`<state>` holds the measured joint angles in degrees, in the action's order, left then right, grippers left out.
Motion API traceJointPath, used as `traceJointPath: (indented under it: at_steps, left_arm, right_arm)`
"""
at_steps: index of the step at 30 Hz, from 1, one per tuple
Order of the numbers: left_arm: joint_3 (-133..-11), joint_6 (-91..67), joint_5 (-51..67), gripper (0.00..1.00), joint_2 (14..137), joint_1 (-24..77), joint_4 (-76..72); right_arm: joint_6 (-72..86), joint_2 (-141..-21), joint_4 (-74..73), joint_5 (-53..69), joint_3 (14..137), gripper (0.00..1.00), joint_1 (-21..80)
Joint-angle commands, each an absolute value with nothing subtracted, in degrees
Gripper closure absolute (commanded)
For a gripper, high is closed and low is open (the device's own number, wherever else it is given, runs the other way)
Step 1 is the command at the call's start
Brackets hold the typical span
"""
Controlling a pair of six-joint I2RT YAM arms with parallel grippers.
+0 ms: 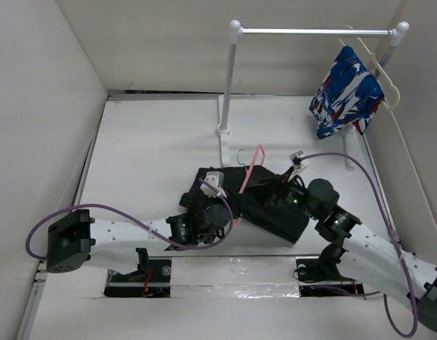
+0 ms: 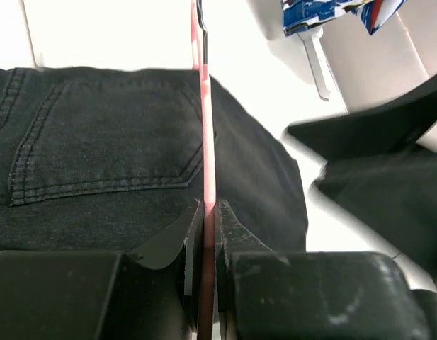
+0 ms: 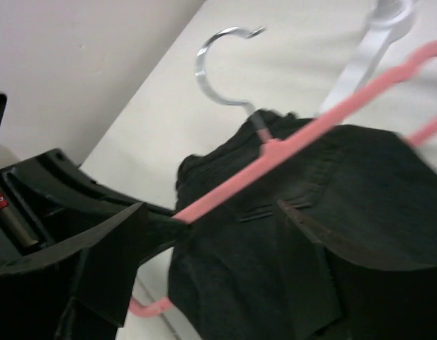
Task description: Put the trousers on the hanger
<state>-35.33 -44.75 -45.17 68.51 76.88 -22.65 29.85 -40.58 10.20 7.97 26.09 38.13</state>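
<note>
The hanger (image 2: 207, 142) runs straight out from the left fingers (image 2: 241, 237) clamped on it, over the trousers (image 2: 98, 156) — the right fingers (image 3: 112, 244), apart, have nothing between them.

Black trousers (image 1: 271, 216) on white table (image 1: 147, 156)
</note>
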Motion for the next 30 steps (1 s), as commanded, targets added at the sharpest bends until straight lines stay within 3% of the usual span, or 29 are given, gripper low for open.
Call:
traceJointPath:
  at_steps: [1, 5, 19, 24, 30]
  left_arm:
    - [-36.6, -43.7, -47.9, 1.00, 66.1, 76.9, -28.6]
    - [-35.6, -44.2, -47.5, 1.00, 65.1, 77.5, -28.7]
    - [-33.3, -40.6, -43.9, 1.00, 66.2, 79.2, -36.9]
    - [-33.8, -37.6, -42.5, 1.00, 66.1, 79.2, -38.5]
    - [-34.5, -34.2, -41.9, 1.00, 64.3, 79.2, -38.3]
  right_arm:
    - [39.4, -44.7, 18.9, -7.9, 24.7, 0.20, 46.1]
    - [39.5, -49.9, 23.0, -8.4, 24.6, 0.22, 47.8]
    - [42.7, -57.8, 31.5, -7.1, 24.4, 0.42, 48.3]
    - [43.7, -60.0, 37.3, -4.9, 23.5, 0.63, 48.9]
    - [44.6, -60.1, 40.3, -4.4, 22.9, 0.78, 48.9]
